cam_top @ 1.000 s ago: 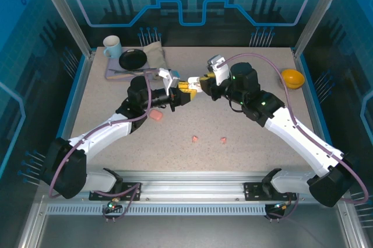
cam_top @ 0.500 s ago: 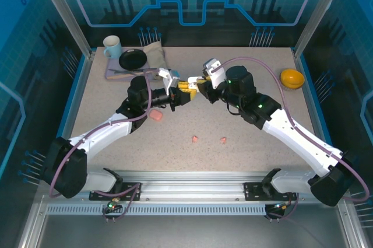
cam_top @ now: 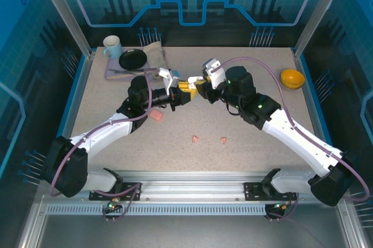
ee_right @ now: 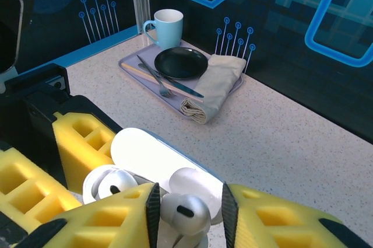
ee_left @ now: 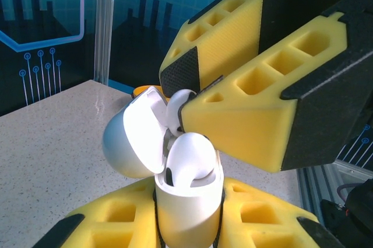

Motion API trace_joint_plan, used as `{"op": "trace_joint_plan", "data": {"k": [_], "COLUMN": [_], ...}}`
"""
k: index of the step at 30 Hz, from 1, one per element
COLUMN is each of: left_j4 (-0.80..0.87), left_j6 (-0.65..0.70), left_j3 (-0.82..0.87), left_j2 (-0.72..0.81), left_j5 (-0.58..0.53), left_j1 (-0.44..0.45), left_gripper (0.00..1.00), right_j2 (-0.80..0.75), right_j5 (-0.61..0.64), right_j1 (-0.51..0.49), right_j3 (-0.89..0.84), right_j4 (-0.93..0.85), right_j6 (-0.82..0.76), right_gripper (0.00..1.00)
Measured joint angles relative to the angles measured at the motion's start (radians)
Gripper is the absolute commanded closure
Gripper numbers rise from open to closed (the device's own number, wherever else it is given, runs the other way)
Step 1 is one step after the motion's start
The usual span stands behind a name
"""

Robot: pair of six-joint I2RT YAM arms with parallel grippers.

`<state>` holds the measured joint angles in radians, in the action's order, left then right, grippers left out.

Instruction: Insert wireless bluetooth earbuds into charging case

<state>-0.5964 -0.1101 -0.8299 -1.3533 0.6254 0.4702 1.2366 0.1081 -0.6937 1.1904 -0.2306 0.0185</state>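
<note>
Over the worktop (cam_top: 175, 160), left jaws are clamped on the open white case (ee_left: 189, 207); pink case (cam_top: 155, 117) just sits loose beside that arm. One white bud (ee_left: 192, 163) sits in the white case, right jaws are part open around a second bud (ee_right: 185, 213) at its mouth. Two pink buds (cam_top: 195, 139) (cam_top: 222, 140) lie nearer the bases.

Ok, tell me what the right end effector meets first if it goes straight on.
Probably the open charging case in the left end effector, touched first by the white earbud between the fingers of the right end effector; depth is unclear.
</note>
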Motion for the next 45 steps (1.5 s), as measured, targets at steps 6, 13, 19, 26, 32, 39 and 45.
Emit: {"op": "trace_joint_plan", "data": {"k": [6,13,19,26,32,39,45], "left_j4": [-0.018,-0.038,-0.04,-0.042,-0.043,-0.045,-0.07], "left_j6": [-0.009,-0.016,-0.016,-0.016,-0.016,-0.016,-0.011], "left_j3": [0.0,0.0,0.0,0.0,0.0,0.0,0.0], "left_j2": [-0.006,-0.006,-0.006,-0.006,-0.006,-0.006,-0.006], "left_j5": [0.0,0.0,0.0,0.0,0.0,0.0,0.004], "left_j1": [0.0,0.0,0.0,0.0,0.0,0.0,-0.001], "left_gripper": [1.0,1.0,1.0,1.0,1.0,1.0,1.0], "right_j2": [0.0,0.0,-0.002,-0.036,-0.055,0.025,0.084], "right_j5": [-0.004,-0.004,-0.005,-0.043,-0.102,-0.221,-0.307], "right_j1": [0.0,-0.002,0.003,0.082,0.17,0.272,0.296], "right_j3": [0.004,0.024,0.04,0.047,0.067,0.142,0.156], "right_j4": [0.0,-0.008,-0.008,-0.008,-0.007,-0.041,-0.077], "right_j6": [0.019,0.032,0.061,0.142,0.235,0.342,0.404], "right_gripper": [0.58,0.55,0.45,0.39,0.37,0.36,0.36]}}
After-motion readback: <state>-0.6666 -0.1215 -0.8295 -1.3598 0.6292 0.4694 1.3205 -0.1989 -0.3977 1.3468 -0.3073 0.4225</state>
